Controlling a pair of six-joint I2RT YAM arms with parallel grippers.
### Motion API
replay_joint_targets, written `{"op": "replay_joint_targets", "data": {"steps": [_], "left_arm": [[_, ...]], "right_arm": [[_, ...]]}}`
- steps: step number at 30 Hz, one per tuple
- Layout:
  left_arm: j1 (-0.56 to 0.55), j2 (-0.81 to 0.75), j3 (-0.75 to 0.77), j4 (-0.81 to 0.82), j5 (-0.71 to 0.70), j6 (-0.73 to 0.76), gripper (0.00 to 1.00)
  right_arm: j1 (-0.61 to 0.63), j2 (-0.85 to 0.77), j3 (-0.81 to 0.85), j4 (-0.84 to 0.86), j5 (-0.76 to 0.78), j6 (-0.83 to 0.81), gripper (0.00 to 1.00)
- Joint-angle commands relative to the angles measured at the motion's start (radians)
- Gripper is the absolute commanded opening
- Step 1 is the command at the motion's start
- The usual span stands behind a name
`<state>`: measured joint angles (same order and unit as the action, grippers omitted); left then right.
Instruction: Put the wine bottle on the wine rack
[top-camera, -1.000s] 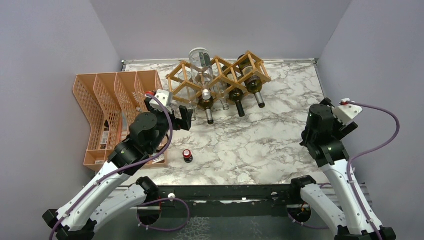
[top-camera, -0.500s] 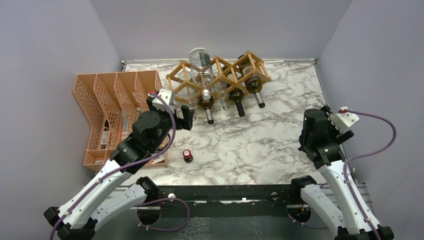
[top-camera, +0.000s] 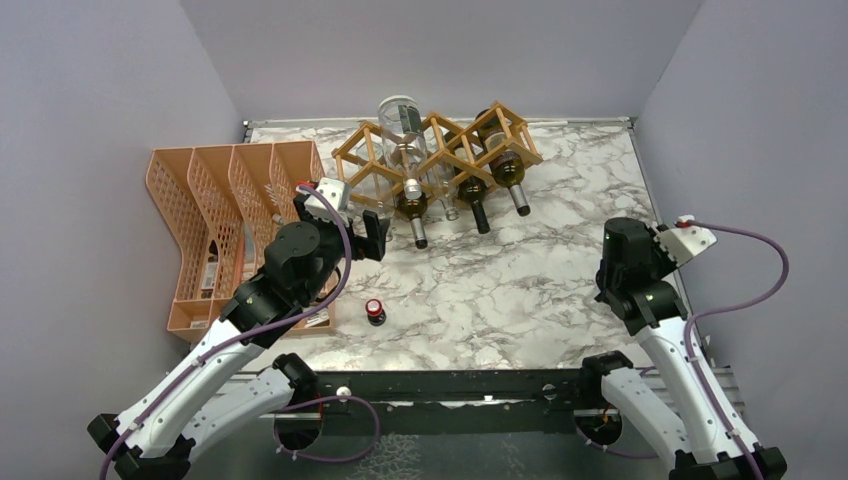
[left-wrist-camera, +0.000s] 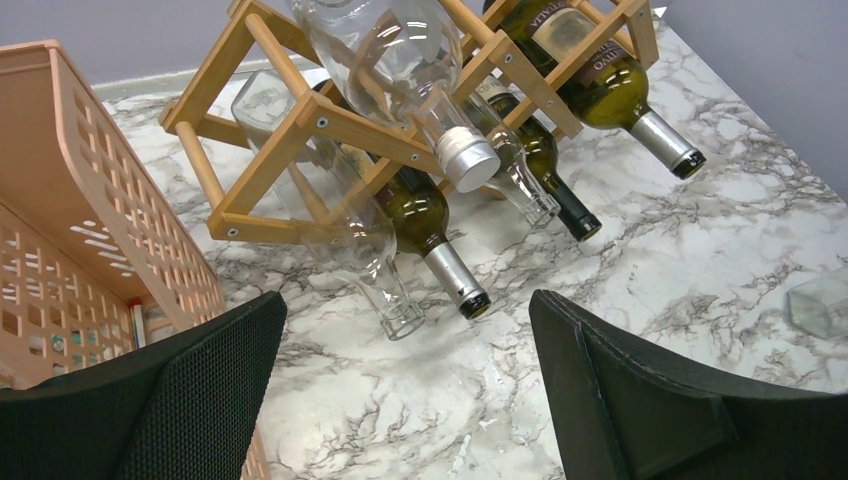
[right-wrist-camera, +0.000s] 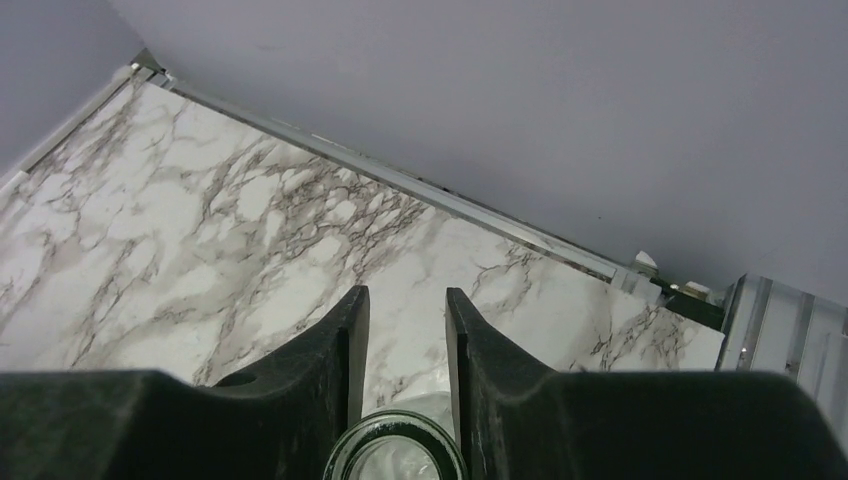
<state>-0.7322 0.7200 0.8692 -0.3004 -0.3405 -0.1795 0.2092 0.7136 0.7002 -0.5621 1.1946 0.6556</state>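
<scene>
Only the right wrist view shows the right tool (right-wrist-camera: 405, 295) clenched on the clear wine bottle (right-wrist-camera: 395, 455), its mouth visible; overhead, the arm (top-camera: 640, 275) hides it. The left tool (left-wrist-camera: 405, 325) hangs released before the wine rack (left-wrist-camera: 352, 112), well apart from that bottle.

Wine rack (top-camera: 437, 140) is the light wooden lattice with diamond cells, sitting a bit skewed at the far end of the table (top-camera: 560, 260). Its cells hold clear bottles (top-camera: 402, 125) and dark green ones (top-camera: 470, 190), necks poking toward me. Of the wine bottle (right-wrist-camera: 395, 452) I only see the lower end and a round clear-glass rim, pinched in my right gripper (right-wrist-camera: 407, 295).
</scene>
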Motion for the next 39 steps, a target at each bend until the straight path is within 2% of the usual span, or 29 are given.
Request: {"op": "replay_joint_targets", "data": {"steps": [1, 7, 14, 19, 24, 27, 31, 34, 39], "left_arm": [[0.005, 0.002, 0.015, 0.026, 0.068, -0.015, 0.99], [0.005, 0.03, 0.004, 0.067, 0.204, -0.013, 0.99], [0.004, 0.085, -0.03, 0.206, 0.491, -0.055, 0.97], [-0.018, 0.152, -0.062, 0.339, 0.601, -0.11, 0.96], [-0.116, 0.218, -0.12, 0.517, 0.583, -0.091, 0.98], [-0.169, 0.278, -0.153, 0.622, 0.553, -0.078, 0.99], [-0.256, 0.39, -0.136, 0.687, 0.48, -0.037, 0.99], [-0.309, 0.471, -0.132, 0.752, 0.403, -0.023, 0.99], [-0.364, 0.587, -0.099, 0.803, 0.396, -0.009, 0.99]], "right_arm": [[-0.002, 0.001, -0.001, 0.067, -0.052, -0.078, 0.01], [-0.001, -0.015, 0.037, 0.177, -0.327, -0.278, 0.01], [-0.001, 0.012, 0.127, 0.125, -0.649, -0.304, 0.01], [-0.001, 0.015, 0.161, 0.133, -0.912, -0.328, 0.01], [-0.001, 0.041, 0.197, 0.131, -1.158, -0.29, 0.01], [-0.001, 0.05, 0.203, 0.139, -1.238, -0.241, 0.01], [-0.001, 0.05, 0.19, 0.184, -1.379, -0.17, 0.01], [-0.001, 0.05, 0.183, 0.211, -1.423, -0.106, 0.01], [-0.002, 0.044, 0.156, 0.256, -1.437, 0.008, 0.01]]}}
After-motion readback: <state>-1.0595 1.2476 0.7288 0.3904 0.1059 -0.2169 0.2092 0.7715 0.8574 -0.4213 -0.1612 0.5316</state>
